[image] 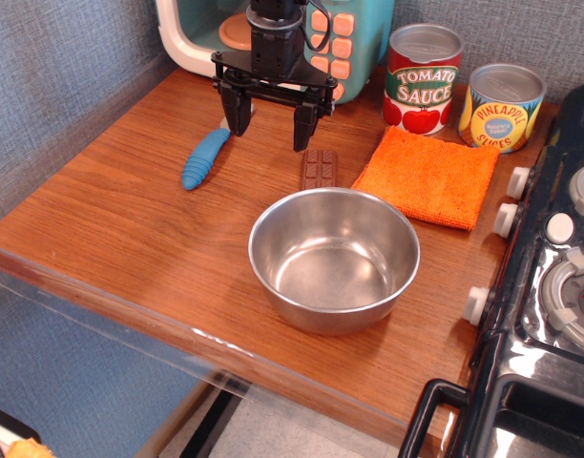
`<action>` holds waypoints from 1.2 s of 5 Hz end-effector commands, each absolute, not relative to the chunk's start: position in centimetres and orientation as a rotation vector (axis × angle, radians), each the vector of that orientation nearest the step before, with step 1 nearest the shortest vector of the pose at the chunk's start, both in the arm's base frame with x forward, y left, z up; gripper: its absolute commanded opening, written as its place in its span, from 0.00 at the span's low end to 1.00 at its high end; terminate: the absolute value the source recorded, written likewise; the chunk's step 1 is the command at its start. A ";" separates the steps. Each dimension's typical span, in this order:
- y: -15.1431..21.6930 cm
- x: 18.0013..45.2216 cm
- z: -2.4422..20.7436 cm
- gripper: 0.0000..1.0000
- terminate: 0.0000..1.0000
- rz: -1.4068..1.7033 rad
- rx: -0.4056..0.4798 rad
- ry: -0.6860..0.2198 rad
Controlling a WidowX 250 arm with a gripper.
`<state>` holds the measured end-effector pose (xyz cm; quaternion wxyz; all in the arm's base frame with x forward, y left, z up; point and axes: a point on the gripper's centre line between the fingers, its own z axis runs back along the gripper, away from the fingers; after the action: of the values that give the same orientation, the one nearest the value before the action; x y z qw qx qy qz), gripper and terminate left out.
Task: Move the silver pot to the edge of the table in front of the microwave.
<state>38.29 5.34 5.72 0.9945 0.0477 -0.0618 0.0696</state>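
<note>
A: What's hard to see here?

B: The microwave (354, 38) is cut off at the top edge, and the arm hides much of its front. The black toy stove (550, 286) runs off the right side.

A: And the silver pot (334, 258)?

B: Round, shiny steel, rolled rim, empty; it sits on the wood-grain desk (111, 229) near the front edge, just below a brown chocolate bar (320, 169).

A: The gripper (270, 122)?

B: Its black fingers (239, 113) are spread apart, holding nothing, above the desk beside a ridged blue handle (205, 158).
</note>
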 end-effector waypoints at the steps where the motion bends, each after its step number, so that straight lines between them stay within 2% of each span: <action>1: 5.3 38.3 5.7 1.00 0.00 0.139 0.096 -0.124; 3: 4.2 38.3 11.8 1.00 0.00 0.142 0.086 -0.282; 4: 2.3 36.6 13.5 1.00 0.00 0.079 0.069 -0.326; 5: 0.7 34.2 12.6 1.00 0.00 0.015 0.055 -0.293; 6: 0.6 31.4 10.6 1.00 0.00 0.009 0.051 -0.226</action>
<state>30.76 0.54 8.37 0.9967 0.0277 -0.0768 0.0036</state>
